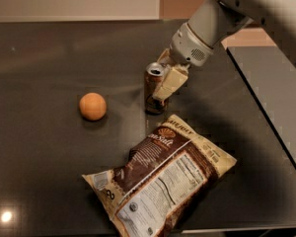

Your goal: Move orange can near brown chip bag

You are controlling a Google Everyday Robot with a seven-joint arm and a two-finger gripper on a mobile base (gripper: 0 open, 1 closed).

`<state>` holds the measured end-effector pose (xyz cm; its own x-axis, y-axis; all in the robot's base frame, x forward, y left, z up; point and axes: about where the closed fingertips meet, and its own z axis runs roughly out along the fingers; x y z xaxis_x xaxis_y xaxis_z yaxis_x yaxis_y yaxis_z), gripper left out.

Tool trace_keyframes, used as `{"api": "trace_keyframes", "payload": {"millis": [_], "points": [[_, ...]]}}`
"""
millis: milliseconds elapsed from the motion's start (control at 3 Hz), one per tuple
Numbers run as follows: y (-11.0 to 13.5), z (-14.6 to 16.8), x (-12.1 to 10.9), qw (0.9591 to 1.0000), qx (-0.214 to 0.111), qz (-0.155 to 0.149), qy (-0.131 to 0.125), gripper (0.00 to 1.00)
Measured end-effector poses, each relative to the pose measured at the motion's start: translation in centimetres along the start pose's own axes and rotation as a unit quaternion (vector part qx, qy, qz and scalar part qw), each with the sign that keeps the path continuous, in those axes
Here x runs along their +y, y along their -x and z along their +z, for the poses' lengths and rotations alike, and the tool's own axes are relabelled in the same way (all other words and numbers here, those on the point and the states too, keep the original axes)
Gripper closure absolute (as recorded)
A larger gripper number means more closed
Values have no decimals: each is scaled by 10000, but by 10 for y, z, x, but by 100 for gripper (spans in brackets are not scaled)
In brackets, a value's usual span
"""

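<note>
The orange can stands upright on the dark table, just behind the top edge of the brown chip bag. The bag lies flat, its white nutrition label facing up, toward the front of the table. My gripper comes down from the upper right and its cream fingers are closed on the can's right side near the top. A small gap separates the can's base from the bag.
A round orange ball sits on the table left of the can. A lighter grey surface adjoins the table on the right. My arm spans the upper right corner.
</note>
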<state>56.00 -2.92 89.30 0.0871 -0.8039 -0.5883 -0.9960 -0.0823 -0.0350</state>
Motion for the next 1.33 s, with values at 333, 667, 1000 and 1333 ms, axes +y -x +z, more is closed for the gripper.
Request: {"api": "trace_keyframes", "payload": {"millis": [333,667,1000,1333], "points": [[0,3,27,9996,46,-255,105,84],[-1,10,45,9987,90,-423,267,61],[-1,14,55,9980,115,-514,356,37],[0,13,50,9983,98,-481,312,1]]}}
